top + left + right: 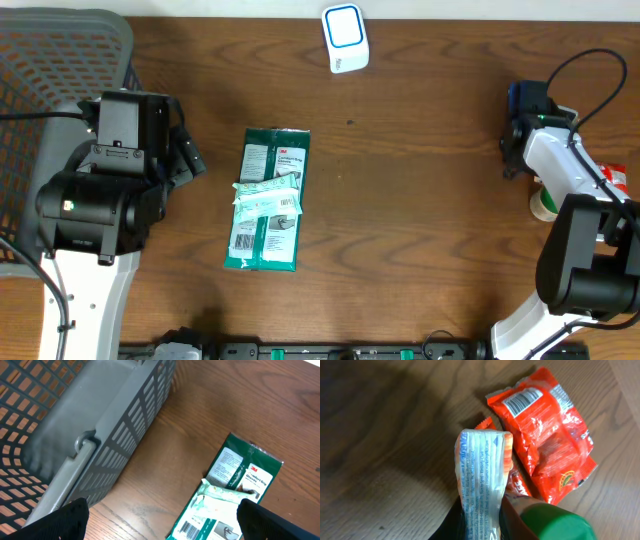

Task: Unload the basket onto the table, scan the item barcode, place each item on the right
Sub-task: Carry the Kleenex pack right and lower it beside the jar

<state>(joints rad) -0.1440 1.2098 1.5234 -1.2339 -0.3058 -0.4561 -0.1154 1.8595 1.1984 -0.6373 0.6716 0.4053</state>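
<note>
A green 3M glove package (268, 200) lies flat mid-table, with its barcode (192, 529) facing up at the near end. My left gripper (162, 520) hangs open above the bare wood just left of the package (235, 495), holding nothing. At the table's far edge stands the white and blue scanner (346, 38). My right gripper (480, 520) is shut on a white packet with blue print and orange edges (482, 475), held on edge at the right side of the table. In the overhead view the right gripper is hidden under its arm.
A grey mesh basket (60, 60) fills the far left corner, close beside my left arm. Red snack bags (545, 425) lie just beyond the right gripper, and a green-lidded container (560, 522) stands against its right finger.
</note>
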